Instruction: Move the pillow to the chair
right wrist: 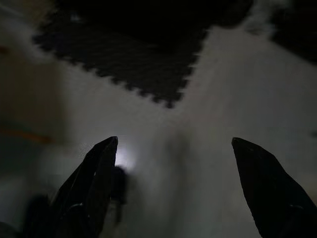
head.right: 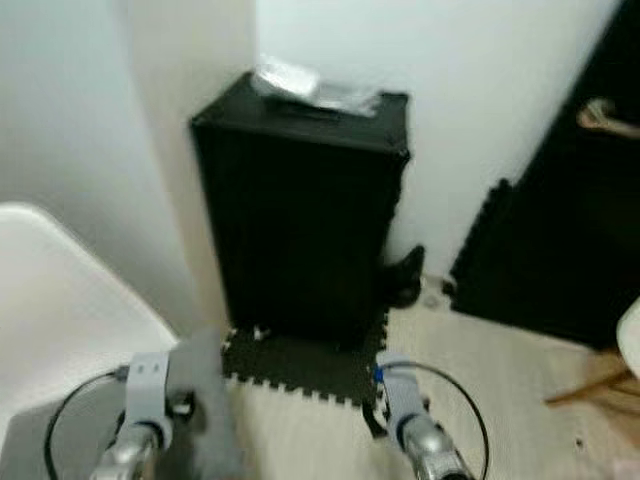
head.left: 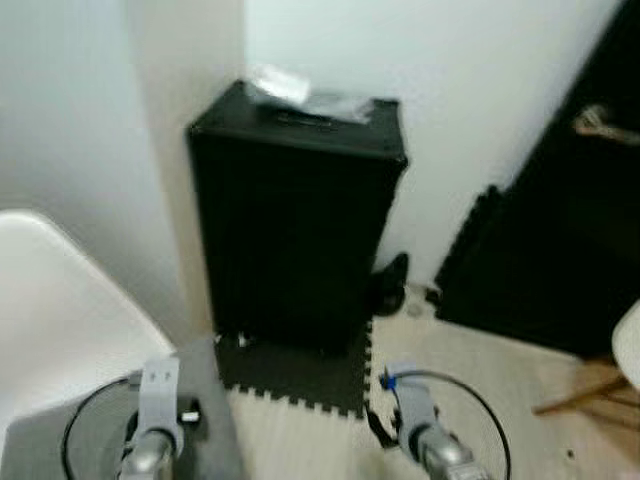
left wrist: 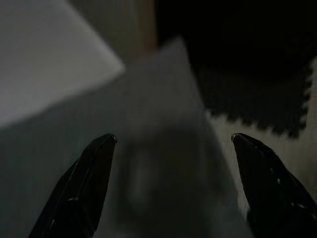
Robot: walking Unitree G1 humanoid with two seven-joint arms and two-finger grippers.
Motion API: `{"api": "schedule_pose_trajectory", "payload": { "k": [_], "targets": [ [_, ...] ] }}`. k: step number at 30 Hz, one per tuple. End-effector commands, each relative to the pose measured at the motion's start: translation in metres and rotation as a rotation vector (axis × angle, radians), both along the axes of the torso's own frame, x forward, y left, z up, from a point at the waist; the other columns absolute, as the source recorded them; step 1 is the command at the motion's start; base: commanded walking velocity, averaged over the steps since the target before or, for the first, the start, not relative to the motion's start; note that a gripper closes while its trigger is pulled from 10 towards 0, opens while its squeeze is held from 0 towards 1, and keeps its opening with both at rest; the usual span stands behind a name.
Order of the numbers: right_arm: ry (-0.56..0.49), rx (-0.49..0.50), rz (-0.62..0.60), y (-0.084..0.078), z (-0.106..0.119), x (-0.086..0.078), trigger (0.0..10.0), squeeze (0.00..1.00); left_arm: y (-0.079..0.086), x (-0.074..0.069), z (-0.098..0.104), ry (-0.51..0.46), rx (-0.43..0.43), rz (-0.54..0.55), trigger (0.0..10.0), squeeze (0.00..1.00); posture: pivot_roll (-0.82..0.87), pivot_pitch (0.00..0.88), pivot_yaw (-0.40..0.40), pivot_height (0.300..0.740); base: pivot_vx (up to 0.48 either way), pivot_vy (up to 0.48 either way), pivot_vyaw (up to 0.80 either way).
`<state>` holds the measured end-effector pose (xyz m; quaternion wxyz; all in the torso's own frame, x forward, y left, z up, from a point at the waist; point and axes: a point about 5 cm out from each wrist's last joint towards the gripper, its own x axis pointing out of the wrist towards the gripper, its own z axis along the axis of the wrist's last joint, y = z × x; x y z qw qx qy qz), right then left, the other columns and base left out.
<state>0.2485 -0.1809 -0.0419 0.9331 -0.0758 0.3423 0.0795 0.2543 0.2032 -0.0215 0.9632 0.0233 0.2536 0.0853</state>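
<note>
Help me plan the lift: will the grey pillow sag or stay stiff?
Probably sags: the pillow looks soft, one end seemingly overhanging the white chair. Likely light for its bulk. The open left claw spans only part, so it may slip.

A black case [head.left: 297, 215] blocks the corner ahead; pale floor [head.left: 480, 380] lies open right.

We see pale floor [head.left: 480, 370]; dark interlocking foam mat [head.left: 295, 375] on it, black case [head.left: 295, 220] standing at mat's far edge.
</note>
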Motion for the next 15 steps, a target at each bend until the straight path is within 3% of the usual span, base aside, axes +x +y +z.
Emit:
{"api": "schedule_pose_trajectory", "payload": {
  "k": [1,15],
  "targets": [
    [0.021,0.016,-0.018,0.0028,-0.0041,-0.0046,10.0,0.0,0.0039,-0.0173,-0.0145,0.076,0.008,0.008,10.0,0.0,0.01,0.036,-0.055,0.74,0.0,0.0,-0.8],
    [0.05,-0.014,-0.074,-0.0056,-0.0067,-0.0078,10.0,0.0,0.0068,-0.0149,-0.0128,0.073,0.016,0.011,10.0,0.0,0.01,0.044,-0.049,0.74,0.0,0.0,-0.8]
  ]
}}
